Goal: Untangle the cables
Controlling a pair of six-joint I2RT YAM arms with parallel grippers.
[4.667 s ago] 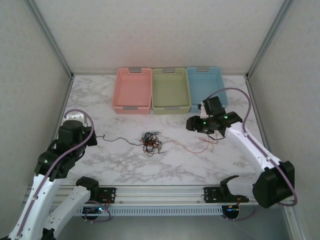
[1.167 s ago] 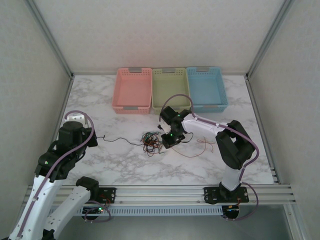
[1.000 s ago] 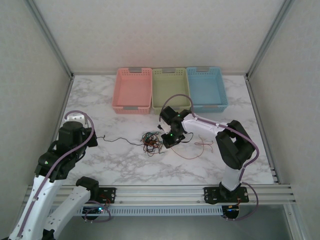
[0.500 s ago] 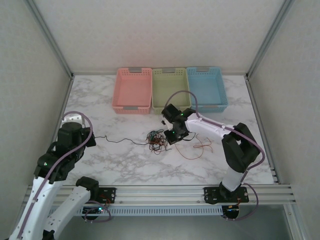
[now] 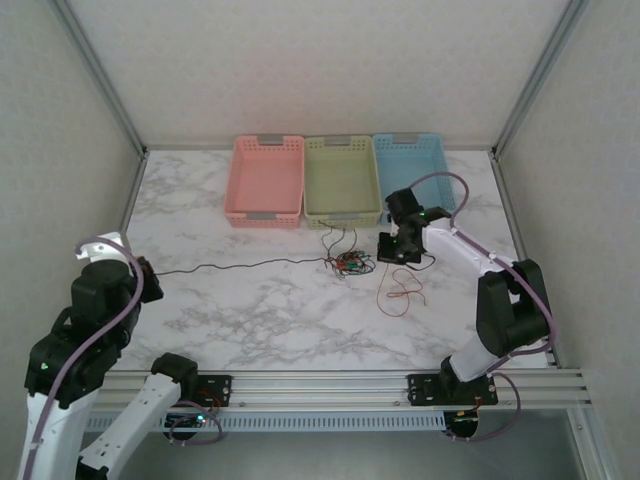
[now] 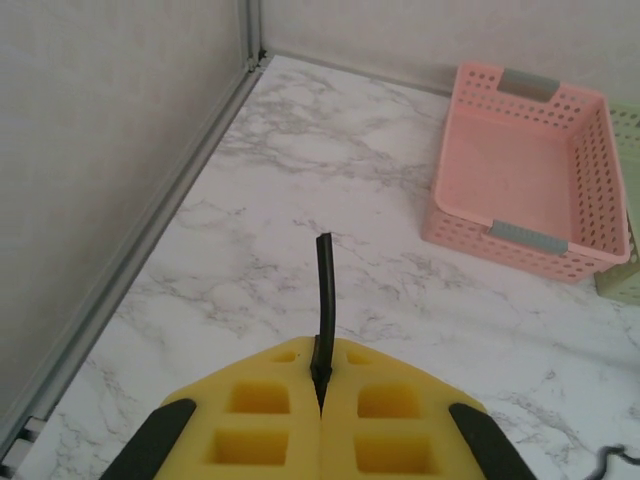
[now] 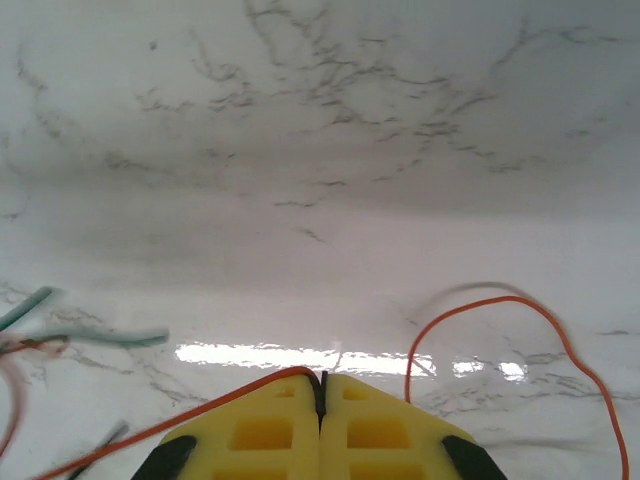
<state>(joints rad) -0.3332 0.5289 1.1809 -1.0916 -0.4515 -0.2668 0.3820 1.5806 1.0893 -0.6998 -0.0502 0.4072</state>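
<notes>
Top view: left gripper [image 5: 148, 274] and right gripper [image 5: 390, 250] sit well apart, I reckon to draw the black cable [image 5: 240, 266] straight out of the clump [image 5: 350, 264]. It runs left-right, and the clump lies near the green basket [image 5: 342, 180].

Left wrist: pads [image 6: 390, 400] clamped on the black cable's end, stub pointing away.

Right wrist: jaws closed, apparently pinching the orange-red cable [image 7: 480, 300], which loops off right.

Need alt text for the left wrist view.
Left gripper shut on a black cable, whose end pokes out past the yellow fingertips. Beyond lie the white marble table and an empty pink basket at upper right.
</notes>
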